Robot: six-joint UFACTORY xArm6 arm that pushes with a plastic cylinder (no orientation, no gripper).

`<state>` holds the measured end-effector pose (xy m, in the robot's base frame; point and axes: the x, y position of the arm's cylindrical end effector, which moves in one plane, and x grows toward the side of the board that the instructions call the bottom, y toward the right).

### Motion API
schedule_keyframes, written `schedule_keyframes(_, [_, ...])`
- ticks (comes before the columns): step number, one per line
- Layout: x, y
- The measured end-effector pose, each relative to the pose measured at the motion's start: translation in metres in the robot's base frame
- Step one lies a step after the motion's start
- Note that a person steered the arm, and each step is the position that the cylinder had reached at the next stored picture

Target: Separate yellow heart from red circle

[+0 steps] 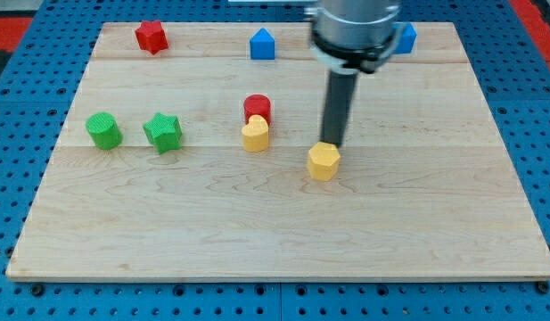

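The yellow heart (pixel 255 135) lies near the board's middle, touching the red circle (pixel 258 109) just above it in the view. My tip (pixel 332 143) is to the right of both, about a block's width or more away from the heart. It stands right at the upper edge of a yellow hexagon-like block (pixel 324 161), seemingly touching it.
A green circle (pixel 103 130) and a green star (pixel 162 132) sit at the view's left. A red star (pixel 151 37) is at the top left, a blue house-shaped block (pixel 262 44) at the top middle, and another blue block (pixel 406 37) is partly hidden behind the arm. All rest on the wooden board (pixel 417 223).
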<state>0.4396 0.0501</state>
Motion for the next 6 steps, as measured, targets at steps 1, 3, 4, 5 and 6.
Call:
schedule_keyframes(1, [0.000, -0.048])
schedule_keyframes(3, [-0.014, -0.120])
schedule_keyframes(4, [-0.036, -0.117])
schedule_keyframes(5, [-0.062, -0.117])
schedule_keyframes(6, [-0.051, -0.153])
